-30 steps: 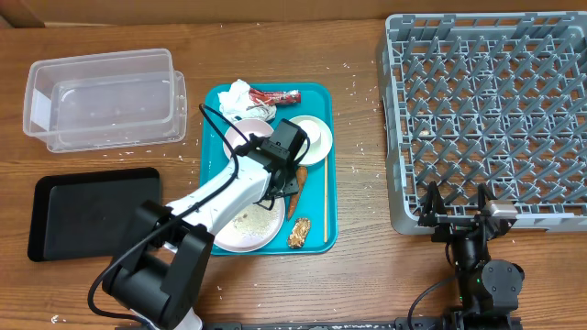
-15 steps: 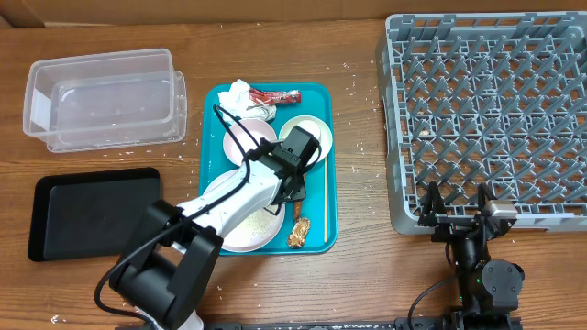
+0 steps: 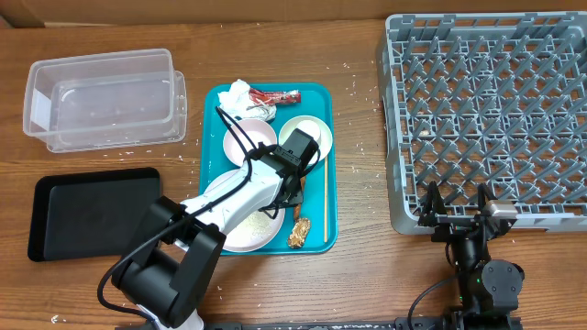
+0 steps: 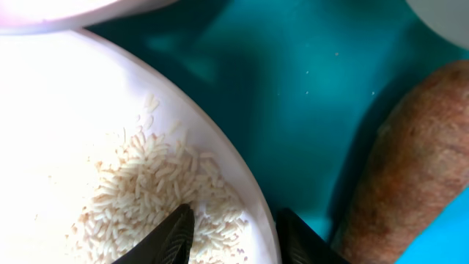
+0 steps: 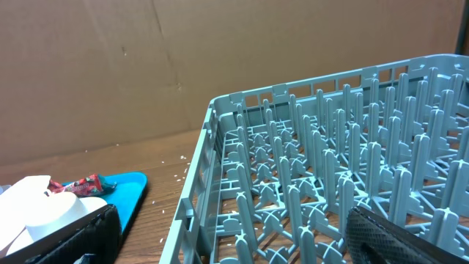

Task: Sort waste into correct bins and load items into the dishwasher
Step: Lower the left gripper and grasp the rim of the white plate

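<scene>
My left gripper (image 3: 292,186) hangs low over the right rim of the large pale plate (image 3: 240,220) on the teal tray (image 3: 315,99). In the left wrist view its jaws (image 4: 236,220) straddle that rim with gaps showing. One finger stands in the loose rice (image 4: 146,198), the other over the teal tray (image 4: 293,95) beside the brown sausage (image 4: 410,169). A white napkin (image 3: 238,93) and a red wrapper (image 3: 277,96) lie at the tray's back. The brown food scrap (image 3: 299,235) lies at its front. Two small bowls (image 3: 249,137) sit behind the plate. My right gripper (image 3: 456,200) stands open at the grey dish rack's (image 3: 486,110) front edge.
A clear plastic tub (image 3: 105,96) stands at the back left and a shallow black tray (image 3: 92,213) at the front left. A thin stick (image 3: 324,202) lies along the teal tray's right side. Rice grains dot the wooden table around the tray.
My left gripper has shifted a little toward the front, covering most of the sausage from above, and its jaws have narrowed around the plate rim. The right arm has not moved.
</scene>
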